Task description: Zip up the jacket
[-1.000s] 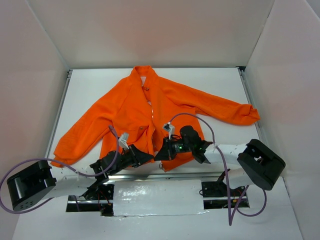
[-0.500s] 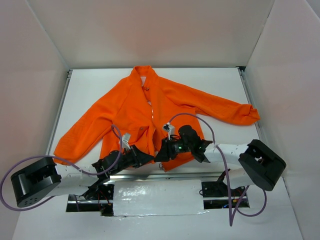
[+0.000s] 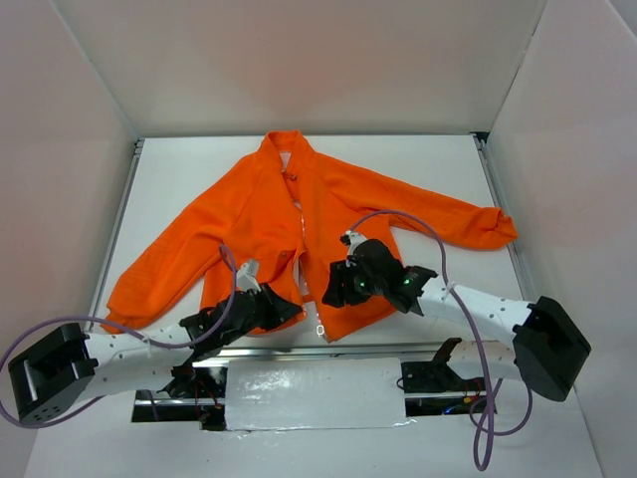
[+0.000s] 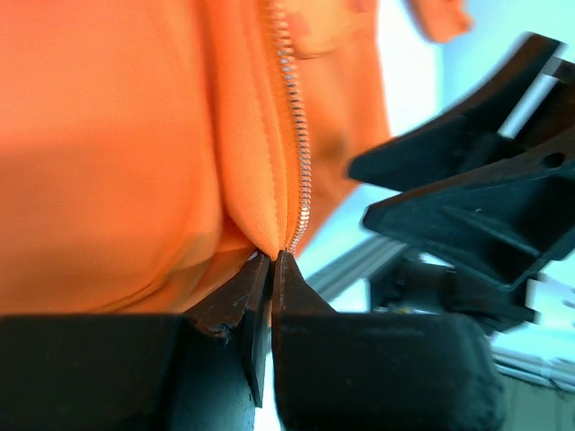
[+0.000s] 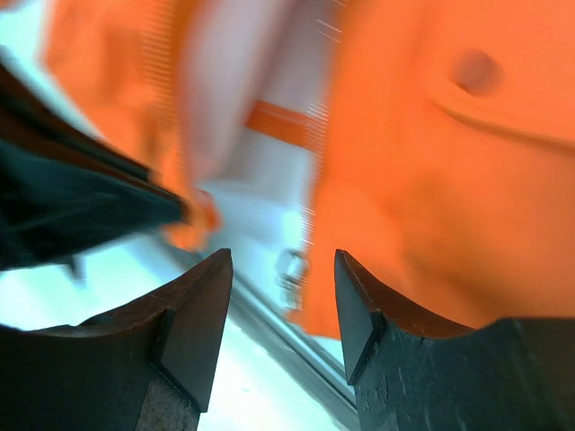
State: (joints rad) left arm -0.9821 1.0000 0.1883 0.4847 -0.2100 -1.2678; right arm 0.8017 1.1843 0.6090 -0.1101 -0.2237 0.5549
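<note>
Top view: jacket (image 3: 249, 219) lying spread across table (image 3: 448, 164), collar toward far edge, hem at near edge.
Left wrist view: left gripper (image 4: 272, 269) pinching hem corner at foot of zipper (image 4: 295, 135).
Right wrist view: right gripper (image 5: 283, 269) hovering over hem, fingers spread.

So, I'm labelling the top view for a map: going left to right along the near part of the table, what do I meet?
In order: left arm's black elbow block → left gripper → right gripper → right arm's black elbow block.
</note>
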